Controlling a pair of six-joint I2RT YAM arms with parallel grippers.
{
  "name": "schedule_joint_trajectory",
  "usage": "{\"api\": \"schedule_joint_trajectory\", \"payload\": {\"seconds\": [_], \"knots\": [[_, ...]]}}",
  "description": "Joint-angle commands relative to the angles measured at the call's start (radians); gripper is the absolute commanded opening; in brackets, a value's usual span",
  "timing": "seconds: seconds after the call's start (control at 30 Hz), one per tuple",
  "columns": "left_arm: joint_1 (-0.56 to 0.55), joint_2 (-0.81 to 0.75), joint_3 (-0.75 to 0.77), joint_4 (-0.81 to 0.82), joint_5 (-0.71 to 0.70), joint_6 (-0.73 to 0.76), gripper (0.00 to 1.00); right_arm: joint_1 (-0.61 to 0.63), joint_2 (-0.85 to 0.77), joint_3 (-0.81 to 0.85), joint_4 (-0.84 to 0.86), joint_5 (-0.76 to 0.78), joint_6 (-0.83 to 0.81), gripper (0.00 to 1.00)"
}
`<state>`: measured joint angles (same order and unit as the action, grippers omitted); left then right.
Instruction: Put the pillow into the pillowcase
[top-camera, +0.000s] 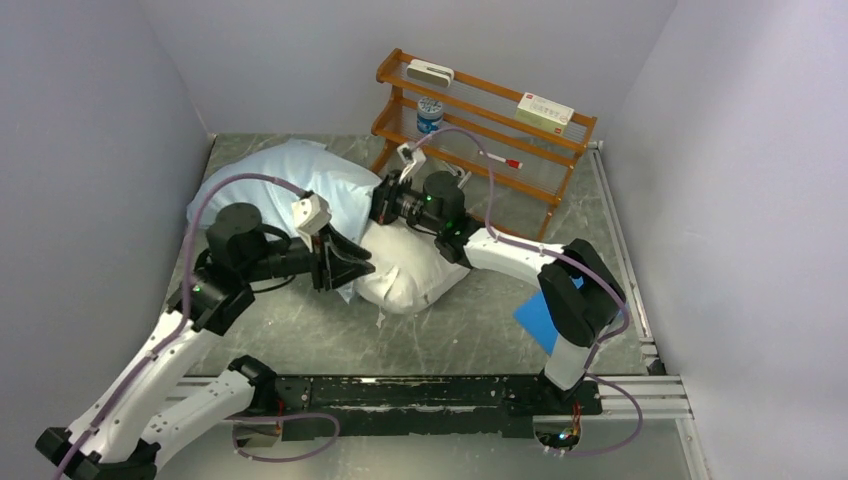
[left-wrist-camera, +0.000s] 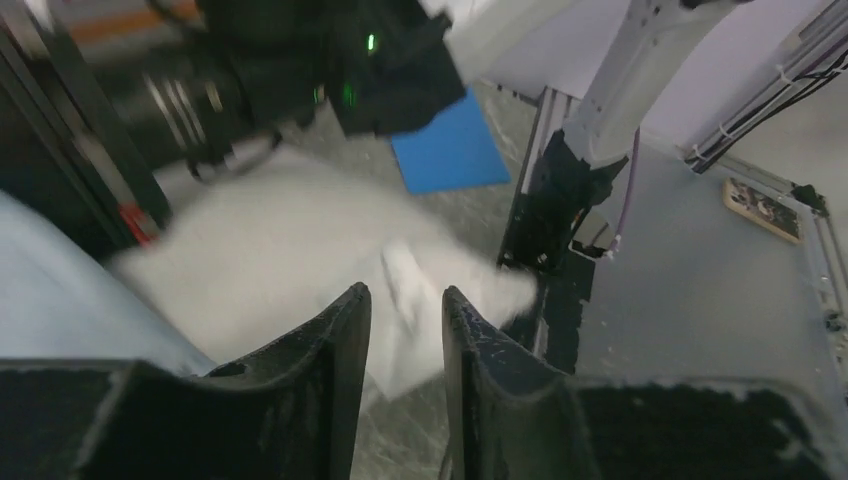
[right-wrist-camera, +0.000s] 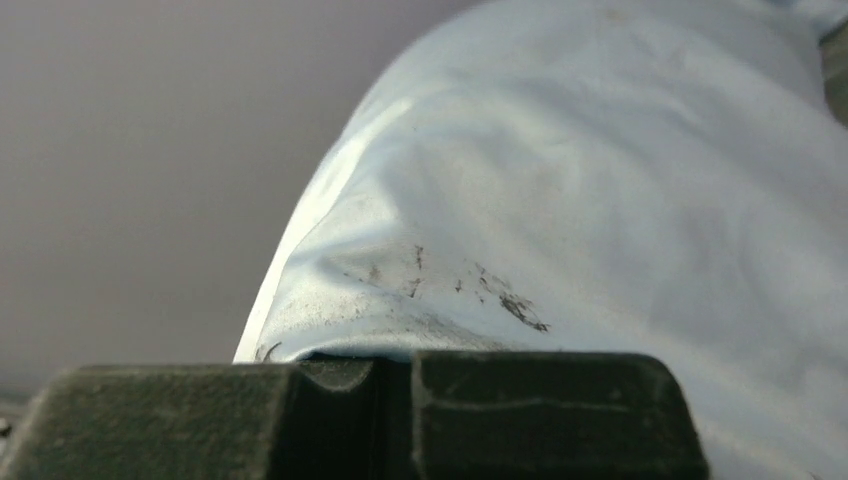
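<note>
The pale blue pillowcase (top-camera: 285, 180) lies bunched at the back left. The off-white pillow (top-camera: 415, 270) sticks out of its near-right end onto the table. My right gripper (top-camera: 378, 207) is at the pillowcase's mouth, above the pillow. In the right wrist view it (right-wrist-camera: 395, 358) is shut on an edge of the pillowcase (right-wrist-camera: 600, 200), which fills most of that view. My left gripper (top-camera: 363, 267) is at the pillow's left side. In the left wrist view it (left-wrist-camera: 405, 295) is open by a narrow gap with nothing in it. The pillow (left-wrist-camera: 280, 250) lies just beyond its tips.
A small flat bright-blue sheet (top-camera: 538, 318) lies on the table at the right, under the right arm; it also shows in the left wrist view (left-wrist-camera: 450, 150). A wooden rack (top-camera: 480, 120) holding a white box (top-camera: 545, 110) and a tin (top-camera: 430, 113) stands at the back.
</note>
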<state>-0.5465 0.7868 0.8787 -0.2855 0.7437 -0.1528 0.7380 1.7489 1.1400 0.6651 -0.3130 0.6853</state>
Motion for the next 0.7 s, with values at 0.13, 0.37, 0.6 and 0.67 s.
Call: {"api": "schedule_joint_trajectory", "payload": {"seconds": [0.13, 0.37, 0.6, 0.67], "knots": [[-0.010, -0.075, 0.172, -0.084, -0.172, 0.033, 0.48, 0.041, -0.089, -0.017, -0.142, -0.121, -0.234, 0.13], [-0.010, -0.041, 0.266, -0.220, -0.365, 0.054, 0.53, 0.052, -0.225, -0.077, -0.423, -0.028, -0.294, 0.33], [-0.010, 0.051, 0.342, -0.345, -0.643, 0.005, 0.54, 0.052, -0.422, -0.211, -0.641, 0.020, -0.181, 0.63], [-0.010, 0.081, 0.365, -0.366, -0.646, 0.013, 0.56, 0.051, -0.480, -0.233, -0.714, 0.055, -0.145, 0.74]]}}
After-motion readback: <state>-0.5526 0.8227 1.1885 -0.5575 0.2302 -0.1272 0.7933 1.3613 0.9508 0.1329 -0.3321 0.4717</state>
